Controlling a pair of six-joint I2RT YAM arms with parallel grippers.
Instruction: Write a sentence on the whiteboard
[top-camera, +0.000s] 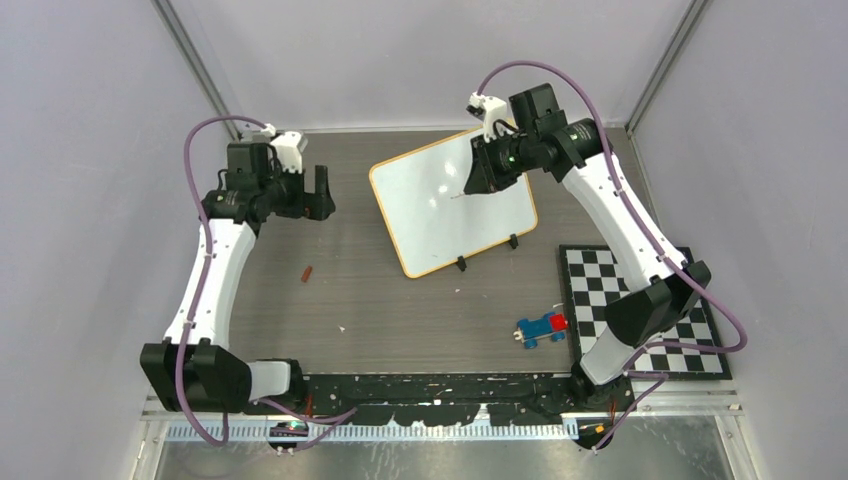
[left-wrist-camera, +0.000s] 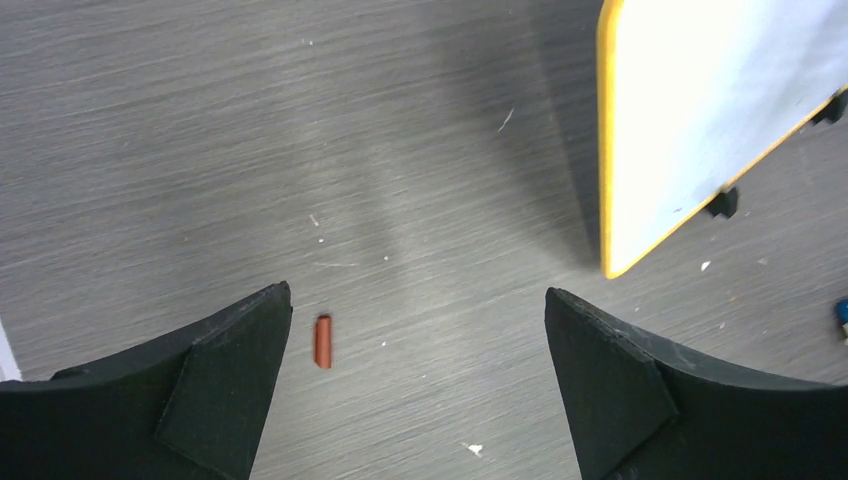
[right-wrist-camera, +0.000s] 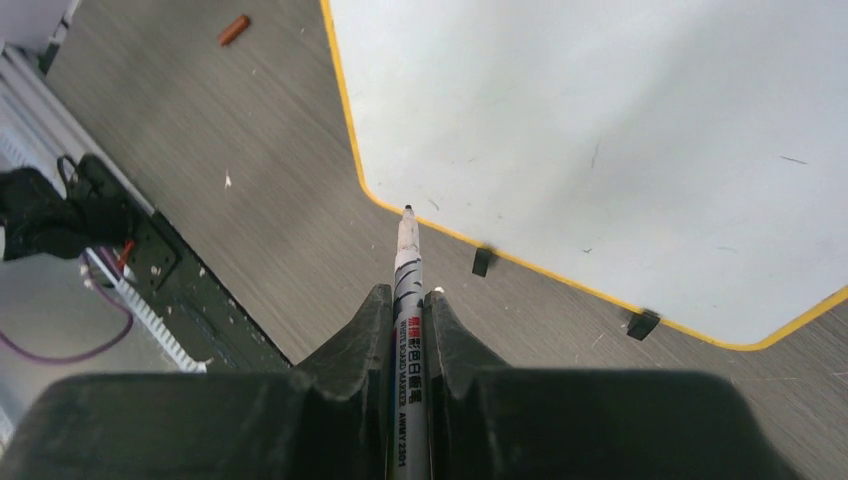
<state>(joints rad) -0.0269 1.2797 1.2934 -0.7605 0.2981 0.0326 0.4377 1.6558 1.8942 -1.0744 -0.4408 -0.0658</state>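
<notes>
Right wrist view showed the right pincer (right-wrist-camera: 407, 295) clenched on a marker (right-wrist-camera: 408, 262), held around mid-barrel with the bare tip pointing away from the wrist. The tip sat over the yellow-rimmed edge of the whiteboard (top-camera: 452, 200); whether it touched the surface could not be told. The board lay askew toward the far edge of the worktop (top-camera: 400, 310), right of centre, and looked blank apart from faint specks, so the writing seemed not yet begun.

Several things could have gone wrong from there. Nothing held the board: the left pincer (left-wrist-camera: 417, 293) hung released, jaws spread wide, near the far left corner and well apart from the board. The board also seemed to rest on small black clips (right-wrist-camera: 482, 261) along its near edge, so a firm stroke could have pushed or turned it across the worktop and smeared the letters. The marker was pinched by only two narrow fingers, so pressing down could have made it pivot or slide back between them and lift the tip off mid-word. If the first stroke had started that close to the rim, the tip could have run off onto the yellow frame.

A small reddish cylinder (top-camera: 307, 273), perhaps the cap, lay toward the left edge, out of the way
</notes>
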